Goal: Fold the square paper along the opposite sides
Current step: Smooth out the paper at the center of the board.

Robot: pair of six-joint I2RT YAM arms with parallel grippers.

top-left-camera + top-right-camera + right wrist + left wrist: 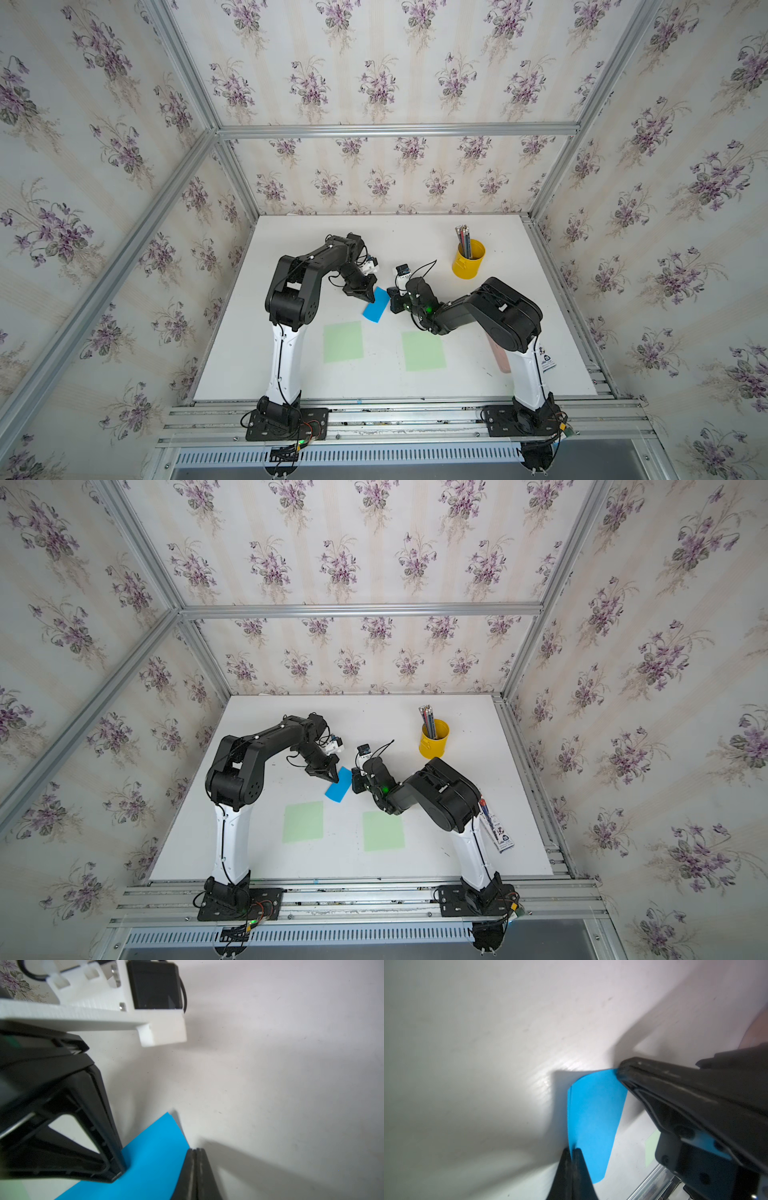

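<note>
Pinching the folded blue paper (375, 309) at its far end, the left gripper (369, 298) and the right gripper (389, 296) each had their jaws closed tight on an edge. The paper sat mid-way across the white table (415, 237), just beyond two pale green sheets (343, 341), well apart from a yellow pencil cup (468, 262).

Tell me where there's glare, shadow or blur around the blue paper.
Left wrist view: glare streak on the table beside the blue paper, dark shadow along its edge. Right wrist view: soft focus, broad shadows on the table. Both top views: evenly lit, no glare.
</note>
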